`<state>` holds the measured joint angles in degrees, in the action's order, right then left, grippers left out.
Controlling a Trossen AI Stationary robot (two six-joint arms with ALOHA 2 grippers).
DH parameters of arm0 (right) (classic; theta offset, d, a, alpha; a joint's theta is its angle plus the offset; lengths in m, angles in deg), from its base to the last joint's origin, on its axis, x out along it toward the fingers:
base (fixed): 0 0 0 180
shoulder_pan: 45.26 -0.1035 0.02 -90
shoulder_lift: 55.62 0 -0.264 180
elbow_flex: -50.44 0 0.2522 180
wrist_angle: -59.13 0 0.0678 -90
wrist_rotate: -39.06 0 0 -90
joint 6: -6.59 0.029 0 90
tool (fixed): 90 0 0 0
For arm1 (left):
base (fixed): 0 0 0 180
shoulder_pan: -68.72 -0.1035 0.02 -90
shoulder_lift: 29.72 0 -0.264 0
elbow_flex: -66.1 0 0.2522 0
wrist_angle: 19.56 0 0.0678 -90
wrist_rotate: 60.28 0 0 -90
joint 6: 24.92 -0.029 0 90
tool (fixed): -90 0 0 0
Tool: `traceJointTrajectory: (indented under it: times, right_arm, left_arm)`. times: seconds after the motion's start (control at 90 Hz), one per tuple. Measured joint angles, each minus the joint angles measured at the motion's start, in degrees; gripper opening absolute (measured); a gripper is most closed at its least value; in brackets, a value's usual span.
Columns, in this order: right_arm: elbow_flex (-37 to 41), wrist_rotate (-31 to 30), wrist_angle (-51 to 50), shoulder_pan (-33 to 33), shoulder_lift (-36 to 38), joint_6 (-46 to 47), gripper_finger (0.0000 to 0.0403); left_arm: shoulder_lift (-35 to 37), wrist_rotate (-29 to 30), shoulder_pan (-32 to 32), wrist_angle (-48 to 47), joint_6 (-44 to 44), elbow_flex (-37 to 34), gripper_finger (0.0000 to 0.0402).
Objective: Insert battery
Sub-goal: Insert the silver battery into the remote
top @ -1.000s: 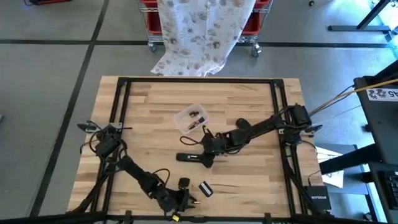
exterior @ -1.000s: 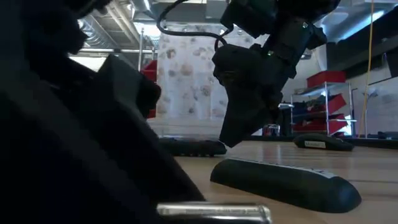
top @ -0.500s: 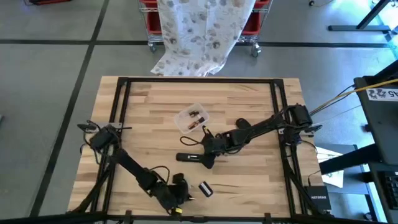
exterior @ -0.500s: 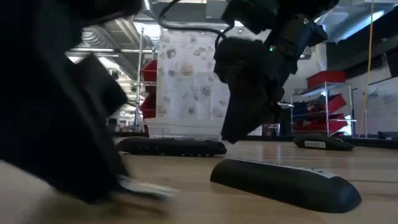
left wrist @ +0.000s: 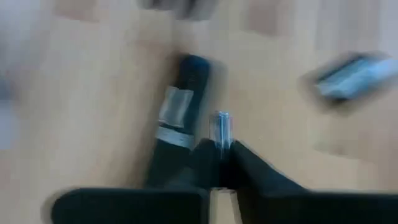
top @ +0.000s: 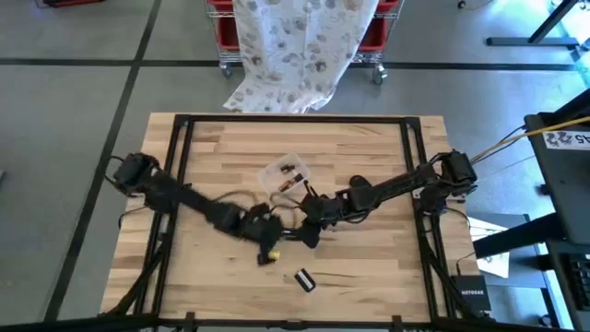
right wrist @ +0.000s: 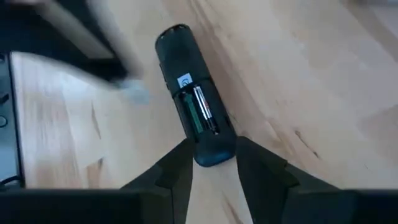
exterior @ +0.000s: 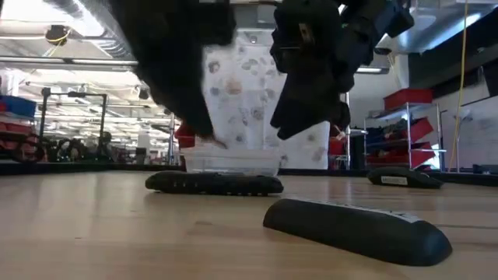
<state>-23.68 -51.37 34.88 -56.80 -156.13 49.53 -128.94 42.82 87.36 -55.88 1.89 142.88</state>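
Finds the left gripper swung over from the table's near edge to the middle, clenched on the battery. Puts the battery just beside the remote, so brings insertion close. Leaves the battery in the fingers, poking out ahead, alongside the open bay, not yet in it. Shows the right gripper raised a little since, fingers parted astride the remote's end; cannot tell whether touching.

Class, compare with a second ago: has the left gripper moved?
Yes. The left gripper has swung from the table's near edge up to the remote, away from the loose battery cover.
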Motion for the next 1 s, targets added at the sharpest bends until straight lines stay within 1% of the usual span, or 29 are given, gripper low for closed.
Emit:
traceJointTrajectory:
  times: [0.067,0.189,0.278,0.344,0.467,0.667,1.0]
  right_arm:
    - [0.00,0.04,-0.15,0.45,0.00,-0.98,0.0105]
    - [0.00,0.61,-0.23,0.62,0.00,-1.21,0.0105]
    - [0.00,0.95,-0.45,0.85,0.00,-1.25,0.0105]
    - [0.00,-0.11,-1.10,1.19,0.00,-1.30,0.0105]
    - [0.02,-0.01,-3.00,1.91,-0.02,1.37,0.0105]
    - [0.02,-0.48,-3.82,1.83,-0.02,1.69,0.0105]
    - [0.02,-0.21,-3.17,1.82,-0.04,0.27,0.0105]
  left_arm:
    - [-0.21,-1.57,-3.68,0.19,-1.66,-0.01,0.0006]
    - [-0.67,-7.79,-8.55,0.94,-4.73,0.07,0.0006]
    - [-0.74,-11.21,-10.06,1.58,-8.47,0.07,0.0006]
    - [-0.95,-13.83,-10.22,1.87,-10.79,0.10,0.0006]
    - [-2.81,-17.37,-10.13,2.00,-11.46,0.10,0.0006]
    - [-5.19,-18.03,-9.98,5.02,-8.98,0.10,0.0006]
    - [-6.16,-18.18,-7.92,5.40,-7.29,0.10,0.0006]
